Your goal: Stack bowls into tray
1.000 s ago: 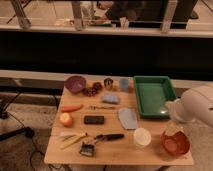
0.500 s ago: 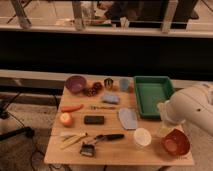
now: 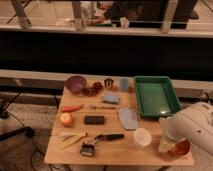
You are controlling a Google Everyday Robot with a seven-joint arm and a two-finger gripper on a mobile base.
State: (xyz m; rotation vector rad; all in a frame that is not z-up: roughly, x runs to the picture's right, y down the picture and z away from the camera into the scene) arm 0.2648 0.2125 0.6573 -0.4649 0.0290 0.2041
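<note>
The green tray [image 3: 156, 95] sits at the back right of the wooden table. The purple bowl [image 3: 76, 83] stands at the back left. The small white bowl [image 3: 142, 137] stands near the front edge, right of centre. The orange-red bowl [image 3: 181, 148] is at the front right corner, largely covered by my white arm [image 3: 196, 127]. My gripper [image 3: 167, 141] hangs over the left part of the orange-red bowl, just right of the white bowl.
A grey-blue cloth [image 3: 128, 118] lies between the tray and the white bowl. A blue cup [image 3: 124, 84] stands left of the tray. A carrot [image 3: 72, 107], an orange fruit [image 3: 66, 119], a black block [image 3: 94, 120], a knife [image 3: 107, 137] and a brush [image 3: 88, 148] fill the left half.
My arm has swung in from the right and lowered over the orange-red bowl, covering more of it. Nothing else on the table has moved.
</note>
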